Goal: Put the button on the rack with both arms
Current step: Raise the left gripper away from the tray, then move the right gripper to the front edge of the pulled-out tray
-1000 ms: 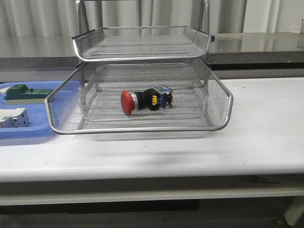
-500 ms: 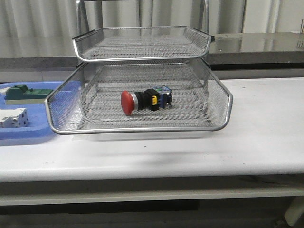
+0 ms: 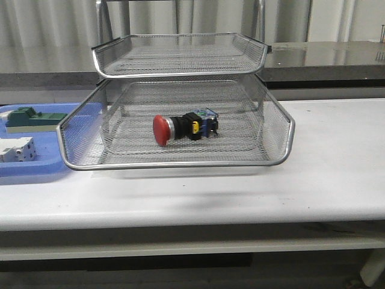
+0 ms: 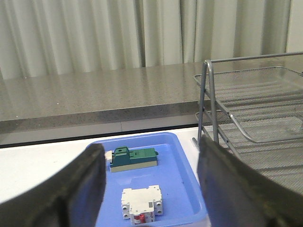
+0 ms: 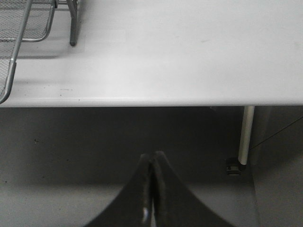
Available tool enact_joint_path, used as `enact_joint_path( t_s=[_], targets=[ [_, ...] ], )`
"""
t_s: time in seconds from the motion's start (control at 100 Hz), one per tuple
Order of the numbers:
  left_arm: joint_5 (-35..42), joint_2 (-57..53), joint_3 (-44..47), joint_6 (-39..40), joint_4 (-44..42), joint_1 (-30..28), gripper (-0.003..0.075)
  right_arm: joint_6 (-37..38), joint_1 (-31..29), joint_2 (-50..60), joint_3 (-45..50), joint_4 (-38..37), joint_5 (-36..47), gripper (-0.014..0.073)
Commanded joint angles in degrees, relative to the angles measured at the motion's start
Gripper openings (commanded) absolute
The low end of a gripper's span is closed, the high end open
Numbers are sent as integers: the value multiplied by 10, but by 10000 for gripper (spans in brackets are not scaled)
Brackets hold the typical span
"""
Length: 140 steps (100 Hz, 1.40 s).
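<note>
We can read no text, brand, number or sign anywhere in these views. The white breaker block (image 4: 141, 202) in the blue tray (image 4: 187, 189) bears faint marks on its face, but we find them too small to make out.

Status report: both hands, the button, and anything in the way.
Left hand open, empty, over blue tray. Right hand shut, empty, off table edge. Button lying on its side in rack lower tier. Nothing obstructing.
</note>
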State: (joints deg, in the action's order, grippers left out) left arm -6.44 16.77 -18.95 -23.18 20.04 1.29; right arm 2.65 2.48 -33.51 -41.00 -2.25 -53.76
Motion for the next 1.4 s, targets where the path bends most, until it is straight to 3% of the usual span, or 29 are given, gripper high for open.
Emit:
enact_joint_path(
  t_s=[0.0, 0.19, 0.71, 1.0, 1.19, 1.39],
  targets=[
    [41, 4, -14, 5, 8, 0, 255, -1, -4, 0, -19, -8, 32, -68],
    [41, 4, -14, 5, 8, 0, 2, -1, -4, 0, -19, -8, 32, -68],
    [41, 4, -14, 5, 8, 0, 4, -1, -4, 0, -19, 10, 38, -68],
    [41, 4, -14, 5, 8, 0, 4, -27, 0, -24, -19, 98, 58, -68],
    [41, 4, -14, 5, 8, 0, 4, -98, 15, -97, -19, 176, 58, -66],
    [41, 4, -14, 5, 8, 0, 4, -123, 60, -184, -19, 216, 73, -66]
  ],
)
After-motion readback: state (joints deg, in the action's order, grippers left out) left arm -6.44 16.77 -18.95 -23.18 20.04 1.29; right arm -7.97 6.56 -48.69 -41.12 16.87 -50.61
